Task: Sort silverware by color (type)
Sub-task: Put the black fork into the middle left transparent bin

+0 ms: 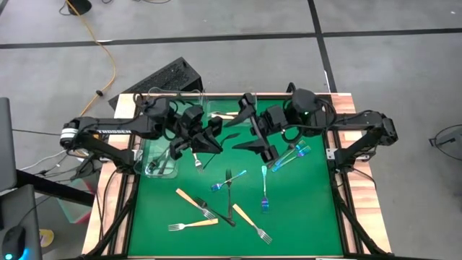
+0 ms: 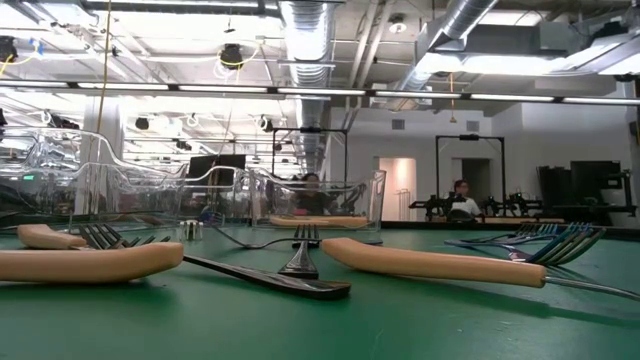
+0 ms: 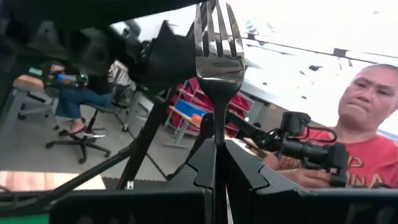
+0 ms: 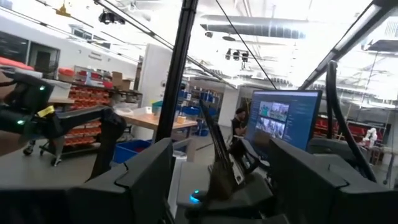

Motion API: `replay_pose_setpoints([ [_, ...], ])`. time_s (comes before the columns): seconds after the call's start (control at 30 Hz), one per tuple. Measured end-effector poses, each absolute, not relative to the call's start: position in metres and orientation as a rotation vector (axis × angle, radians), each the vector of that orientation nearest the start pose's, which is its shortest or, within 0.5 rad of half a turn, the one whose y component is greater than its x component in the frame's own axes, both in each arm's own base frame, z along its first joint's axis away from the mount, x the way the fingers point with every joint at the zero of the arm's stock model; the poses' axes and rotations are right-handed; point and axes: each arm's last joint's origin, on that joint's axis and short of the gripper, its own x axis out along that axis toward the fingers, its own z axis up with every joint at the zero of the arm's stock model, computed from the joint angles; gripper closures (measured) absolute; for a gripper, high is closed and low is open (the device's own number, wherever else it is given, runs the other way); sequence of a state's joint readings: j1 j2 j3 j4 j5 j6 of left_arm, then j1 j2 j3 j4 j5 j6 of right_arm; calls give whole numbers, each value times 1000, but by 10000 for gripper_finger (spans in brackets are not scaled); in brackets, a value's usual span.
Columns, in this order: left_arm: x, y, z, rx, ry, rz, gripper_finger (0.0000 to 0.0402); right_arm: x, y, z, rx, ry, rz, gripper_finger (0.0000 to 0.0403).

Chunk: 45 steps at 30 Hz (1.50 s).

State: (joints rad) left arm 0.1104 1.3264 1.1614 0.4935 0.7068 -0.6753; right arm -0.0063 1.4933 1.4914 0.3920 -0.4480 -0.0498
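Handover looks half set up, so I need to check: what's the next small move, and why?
Probably ease the right gripper forward and close on the dark fork. The left gripper clamps its handle with the tines free, and the fork stands between the right gripper's open fingers.

Pretty clearly robotics lab / industrial workshop space. Exposed silver ducting [image 2: 310, 30] and pipes overhead, strip lights, open ceiling. Bare concrete floor [image 1: 375, 68] around green-topped table [image 1: 303, 224], orange cable [image 1: 108, 58] trailing across it. Red parts shelving [image 4: 93, 93] with bins, blue crates, workbenches, monitor [image 4: 280, 118] showing camera feeds, office chair [image 3: 74, 134], more rigs and people at stations behind
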Motion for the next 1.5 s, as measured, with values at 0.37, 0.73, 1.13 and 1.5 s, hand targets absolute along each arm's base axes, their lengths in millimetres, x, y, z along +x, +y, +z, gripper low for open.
replay_pose_setpoints([
  [0.37,304,14,403,-547,-107,-723,401,334,10,456,-64,-311,435,195],
  [0.73,304,14,402,-560,-98,-719,401,334,10,455,-43,-304,442,389],
  [1.13,305,14,400,-586,-79,-699,346,334,18,455,49,-284,421,396],
  [1.5,301,21,402,-591,-56,-724,252,334,28,456,77,-289,424,396],
])
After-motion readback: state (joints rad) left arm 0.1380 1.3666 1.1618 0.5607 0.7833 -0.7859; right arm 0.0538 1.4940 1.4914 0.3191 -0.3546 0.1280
